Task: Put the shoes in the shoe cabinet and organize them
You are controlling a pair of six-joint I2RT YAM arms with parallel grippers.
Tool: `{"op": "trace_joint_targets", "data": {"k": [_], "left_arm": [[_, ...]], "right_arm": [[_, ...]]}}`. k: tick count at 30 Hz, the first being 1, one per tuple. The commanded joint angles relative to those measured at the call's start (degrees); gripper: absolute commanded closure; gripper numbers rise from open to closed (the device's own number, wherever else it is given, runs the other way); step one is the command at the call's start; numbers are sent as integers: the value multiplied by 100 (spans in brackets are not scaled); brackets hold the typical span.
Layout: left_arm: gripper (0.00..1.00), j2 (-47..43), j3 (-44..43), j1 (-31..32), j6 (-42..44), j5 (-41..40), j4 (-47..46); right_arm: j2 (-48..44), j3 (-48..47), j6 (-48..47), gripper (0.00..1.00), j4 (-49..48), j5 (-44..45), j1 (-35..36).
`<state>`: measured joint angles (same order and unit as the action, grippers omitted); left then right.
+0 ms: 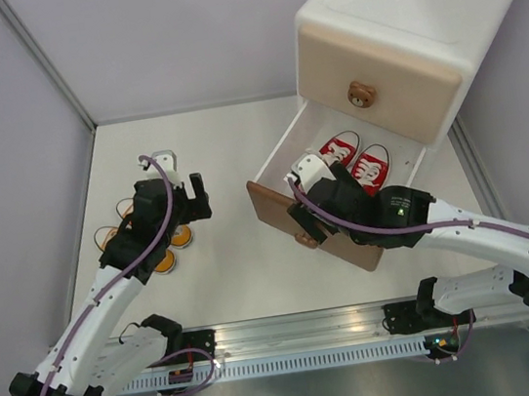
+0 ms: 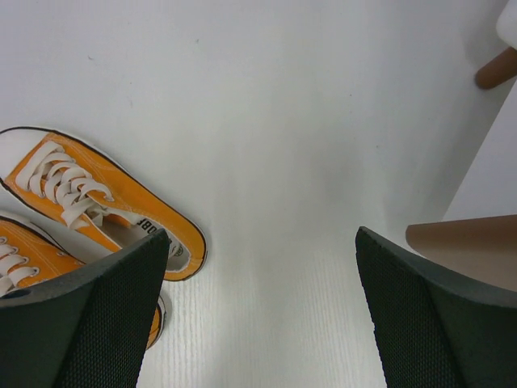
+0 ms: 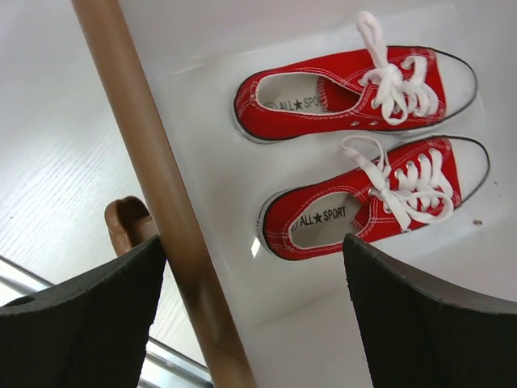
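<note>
The white shoe cabinet point(image 1: 414, 0) stands at the back right with its beige upper drawer point(image 1: 375, 69) shut. Its brown-fronted lower drawer point(image 1: 271, 207) is pulled out. Two red shoes point(image 1: 340, 150) point(image 1: 373, 167) lie side by side in it, clear in the right wrist view point(image 3: 347, 93) point(image 3: 371, 198). My right gripper point(image 1: 303, 202) point(image 3: 254, 315) hangs open over the drawer front point(image 3: 137, 145), one finger outside it and one inside, holding nothing. The orange shoes point(image 1: 165, 261) point(image 2: 97, 202) point(image 2: 32, 259) lie on the table at the left. My left gripper point(image 1: 191, 203) point(image 2: 262, 307) is open above bare table just right of them.
The drawer's brown knob point(image 3: 125, 222) sticks out toward the arms. Grey walls close in the table on the left and behind. A metal rail point(image 1: 304, 335) runs along the near edge. The drawer front's corner point(image 2: 468, 242) shows to the right of my left gripper.
</note>
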<state>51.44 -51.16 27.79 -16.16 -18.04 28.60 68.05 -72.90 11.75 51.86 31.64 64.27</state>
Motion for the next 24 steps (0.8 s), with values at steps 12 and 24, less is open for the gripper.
{"op": "trace_joint_targets", "data": {"k": [12, 24], "left_arm": [[2, -319, 493, -116, 404, -455, -478], [2, -301, 519, -107, 412, -446, -487]], "right_arm": [[-275, -207, -340, 7, 106, 2091, -635], [-477, -461, -331, 8, -105, 2448, -855]]}}
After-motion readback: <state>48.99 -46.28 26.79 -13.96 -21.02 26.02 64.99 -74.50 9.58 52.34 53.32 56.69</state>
